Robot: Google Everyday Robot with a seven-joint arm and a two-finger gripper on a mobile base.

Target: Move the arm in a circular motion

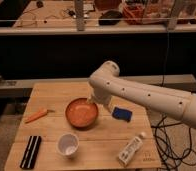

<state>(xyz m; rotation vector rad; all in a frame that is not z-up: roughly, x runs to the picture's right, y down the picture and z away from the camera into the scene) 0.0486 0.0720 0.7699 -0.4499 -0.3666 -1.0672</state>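
On the wooden table [53,95], from the left: a black slatted object [31,151] lies at 8 o'clock from the orange bowl [82,114], a carrot [37,115] at 9 and a white cup [67,145] at 7, with the bowl itself near the middle. The gripper [94,99] hangs over the bowl's rim at 1 o'clock; it is wide open. The arm [141,97] reaches in from 3 o'clock, its rounded elbow above the gripper. A blue sponge [122,114] lies at 3 from the bowl and a white bottle [131,149] at 5, with dark cables [166,135] off the table's right edge. I judge the circle to be under way, near its left side. The next move calls for curving round at the same height, clear of bowl and cup. Behind, at 12, a cluttered bench [51,15] runs across the room.
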